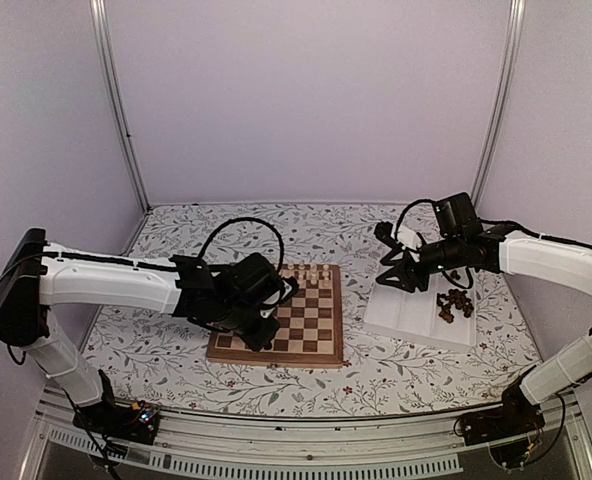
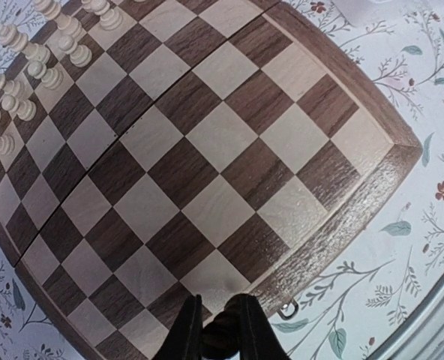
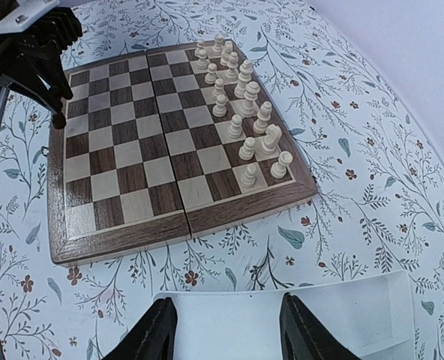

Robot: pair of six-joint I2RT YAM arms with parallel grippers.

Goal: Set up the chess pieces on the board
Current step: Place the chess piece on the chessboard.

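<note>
The board [image 1: 311, 320] lies mid-table, with cream chessmen [image 1: 311, 271] in rows along its far edge. My left gripper [image 2: 220, 331] is shut on one dark chess piece [image 2: 220, 339], held just above a square by the middle of the board's near edge. From the right wrist view the left gripper [image 3: 57, 112] hangs over that same edge. The other dark chess pieces [image 1: 456, 303] lie heaped in the white tray [image 1: 416, 320]. My right gripper [image 3: 226, 334] is open and empty over the tray's bare floor [image 3: 342, 315], left of the heap.
A floral cloth [image 1: 396, 375] covers the table. The tray stands right of the board with a narrow strip of cloth between them. Purple walls and metal posts [image 1: 116, 100] close off the back and sides. The cream chessmen [image 2: 27, 67] fill two rows at the far side.
</note>
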